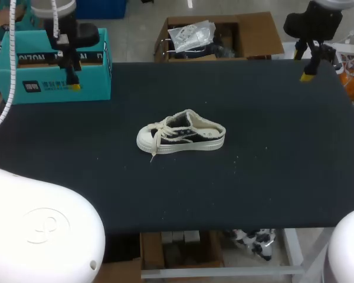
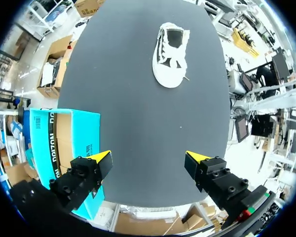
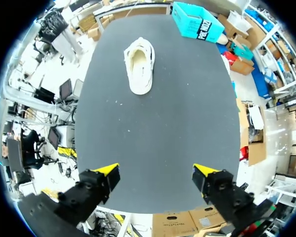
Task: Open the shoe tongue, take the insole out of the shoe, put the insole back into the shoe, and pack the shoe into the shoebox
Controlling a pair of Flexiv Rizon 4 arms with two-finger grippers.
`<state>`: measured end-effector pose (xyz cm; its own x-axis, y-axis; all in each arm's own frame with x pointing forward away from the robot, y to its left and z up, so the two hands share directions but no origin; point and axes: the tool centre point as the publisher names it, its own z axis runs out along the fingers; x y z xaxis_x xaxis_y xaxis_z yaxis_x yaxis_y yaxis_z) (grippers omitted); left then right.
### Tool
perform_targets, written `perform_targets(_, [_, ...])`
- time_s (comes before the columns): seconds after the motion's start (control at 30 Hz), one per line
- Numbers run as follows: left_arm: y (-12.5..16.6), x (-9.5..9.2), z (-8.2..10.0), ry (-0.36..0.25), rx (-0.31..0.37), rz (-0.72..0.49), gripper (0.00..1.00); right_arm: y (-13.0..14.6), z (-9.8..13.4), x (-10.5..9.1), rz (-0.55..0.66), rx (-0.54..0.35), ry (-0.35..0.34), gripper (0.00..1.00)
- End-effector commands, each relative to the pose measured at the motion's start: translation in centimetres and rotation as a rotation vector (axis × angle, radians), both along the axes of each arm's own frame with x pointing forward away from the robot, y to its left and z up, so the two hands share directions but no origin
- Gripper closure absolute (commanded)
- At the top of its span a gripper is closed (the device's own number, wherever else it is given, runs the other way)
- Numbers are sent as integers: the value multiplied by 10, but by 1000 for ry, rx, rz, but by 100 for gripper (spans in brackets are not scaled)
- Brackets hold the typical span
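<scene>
On the black worktop (image 1: 265,177): one teal cardboard shoebox (image 1: 23,79), at the far left corner. One white-and-black canvas lace-up shoe (image 1: 182,134), near the middle, resting on its sole, toe toward the left side, laces loose, well apart from the shoebox. Left jaws: apart, empty, above the worktop's left end, beside the shoebox. Right jaws: apart, empty, above the middle of the worktop's right end.

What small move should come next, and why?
Probably lower the left gripper toward the shoe, aiming at its laced toe end, which faces that arm's side. Both it and the right gripper are open and empty, well away from the shoe, and the laces lie across the tongue, not yet opened.
</scene>
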<state>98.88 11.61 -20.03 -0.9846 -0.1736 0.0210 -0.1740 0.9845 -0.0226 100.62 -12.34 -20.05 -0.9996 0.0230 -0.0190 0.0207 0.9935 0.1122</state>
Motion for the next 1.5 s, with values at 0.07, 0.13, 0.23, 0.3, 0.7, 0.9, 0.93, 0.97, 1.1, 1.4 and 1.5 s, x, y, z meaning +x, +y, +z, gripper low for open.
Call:
perform_targets(0.07, [-26, -12, 0, 57, 0, 218, 0, 9, -23, -10, -7, 98, -27, 0])
perform_targets(0.13, [-39, -21, -5, 60, 42, 331, 0, 15, -31, -15, -26, 171, -30, 0])
perform_targets(0.23, [-52, -30, -9, 123, 33, 478, 0, 29, -44, -22, -35, 210, -38, 0])
perform_targets(0.3, [-59, -38, -11, 111, 77, 593, 0, 38, -51, -25, -52, 256, -55, 0])
perform_targets(0.7, [-65, -58, -26, 114, 48, 1082, 0, 90, -95, -39, -77, 420, -68, 0])
perform_targets(0.9, [-66, -58, -28, 89, 108, 1076, 0, 94, -97, -39, -65, 415, -63, 0])
perform_targets(0.93, [-66, -58, -28, 89, 108, 1076, 0, 94, -97, -39, -65, 415, -63, 0])
perform_targets(0.97, [-66, -58, -28, 89, 108, 1076, 0, 94, -97, -39, -65, 415, -63, 0])
perform_targets(1.1, [-66, -58, -28, 89, 108, 1076, 0, 94, -97, -39, -65, 415, -63, 0])
perform_targets(1.4, [-99, -73, -26, 66, 83, 1201, 0, 100, -106, -38, -79, 436, -50, 0])
perform_targets(1.5, [-123, -83, -29, 98, 71, 1294, 0, 109, -122, -38, -88, 470, -53, 0])
